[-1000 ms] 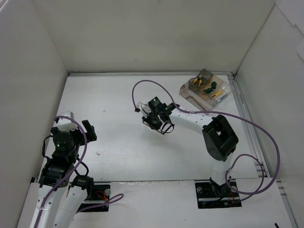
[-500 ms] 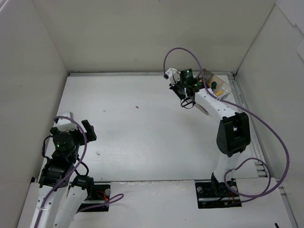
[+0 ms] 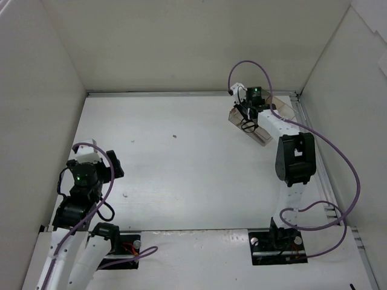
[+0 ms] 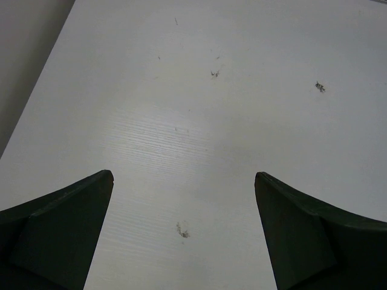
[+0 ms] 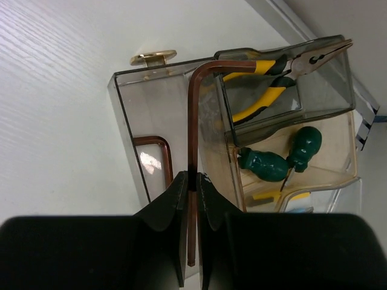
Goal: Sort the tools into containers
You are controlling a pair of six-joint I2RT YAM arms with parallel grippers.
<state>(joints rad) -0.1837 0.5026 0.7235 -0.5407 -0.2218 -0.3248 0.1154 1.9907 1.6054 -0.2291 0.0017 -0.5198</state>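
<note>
My right gripper (image 5: 192, 181) is shut on a thin L-shaped hex key (image 5: 193, 103) and holds it over the clear divided box (image 5: 124, 103). A second hex key (image 5: 162, 158) lies in the box's near compartment. Yellow-handled pliers (image 5: 266, 90) stand in another compartment, and two green-handled screwdrivers (image 5: 266, 164) lie beside them. In the top view the right gripper (image 3: 247, 115) sits over the box (image 3: 287, 109) at the far right of the table. My left gripper (image 4: 184, 199) is open and empty above bare table near the left side (image 3: 97, 166).
White walls enclose the table on the left, back and right. A metal rail (image 3: 193, 93) runs along the back edge. A small dark speck (image 3: 174, 136) lies mid-table. A gold round tab (image 5: 152, 57) sticks out from the box's far edge.
My right arm has swung from mid-table to the back right, carrying the hex key over the box. The left arm has shifted slightly.
</note>
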